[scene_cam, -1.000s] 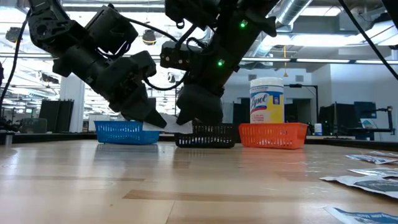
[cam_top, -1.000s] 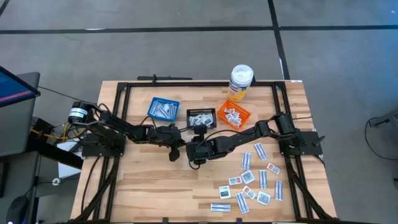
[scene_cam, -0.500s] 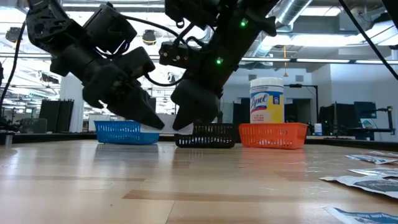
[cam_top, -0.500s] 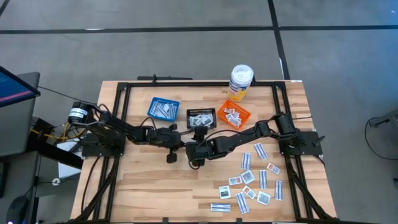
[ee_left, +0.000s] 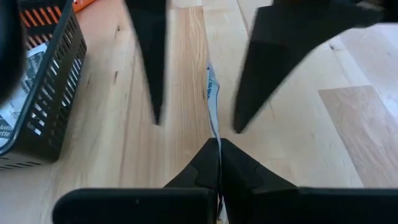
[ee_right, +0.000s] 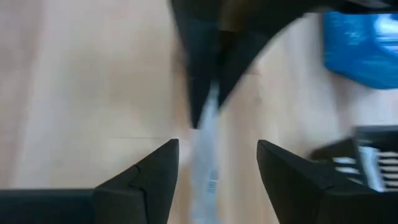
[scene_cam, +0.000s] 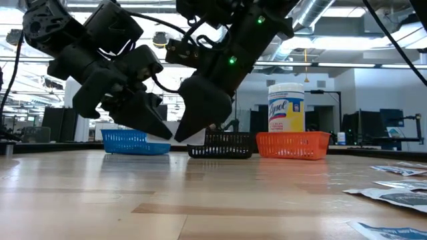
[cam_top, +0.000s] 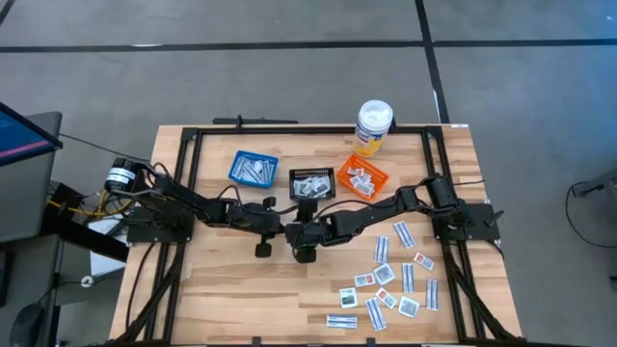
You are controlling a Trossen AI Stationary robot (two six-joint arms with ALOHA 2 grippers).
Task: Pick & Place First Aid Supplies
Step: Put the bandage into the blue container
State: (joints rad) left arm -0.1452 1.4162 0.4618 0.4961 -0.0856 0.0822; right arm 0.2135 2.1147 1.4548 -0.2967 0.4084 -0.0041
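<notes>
Both dark six-joint arms reach toward the middle of the table and meet there, tip to tip. The left gripper (ee_left: 217, 163) has its two dark fingers pressed together, with a thin white packet strip (ee_left: 213, 106) pinched edge-on between them. The right gripper (ee_right: 217, 171) faces it with its fingers spread apart, one on each side of the strip and not touching it. In the low view both grippers hang tilted downward, above the table.
</notes>
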